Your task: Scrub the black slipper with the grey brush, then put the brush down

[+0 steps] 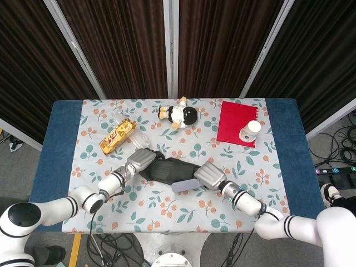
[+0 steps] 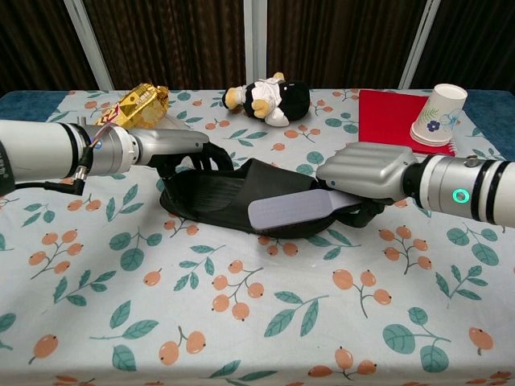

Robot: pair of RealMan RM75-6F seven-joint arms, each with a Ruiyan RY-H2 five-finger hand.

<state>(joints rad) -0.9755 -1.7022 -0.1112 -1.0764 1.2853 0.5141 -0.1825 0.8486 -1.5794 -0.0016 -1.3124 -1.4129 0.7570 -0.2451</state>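
Dark curtains back a table (image 1: 61,139) under a leaf-and-berry cloth, and at its middle lies the black slipper (image 2: 233,197), long axis running left to right, with a red notebook (image 1: 236,122) and paper cup (image 1: 250,130) well beyond its right end, a plush toy (image 1: 181,115) behind it and a gold snack packet (image 1: 118,135) behind its left end. Pressing on the slipper's left end, the left hand (image 2: 181,149) has its fingers curled over the rim. At the slipper's right end the right hand (image 2: 374,173) grips the grey brush (image 2: 294,207) by the handle, the head lying along the near edge of the sole, so scrubbing judged under way means strokes across that long axis.
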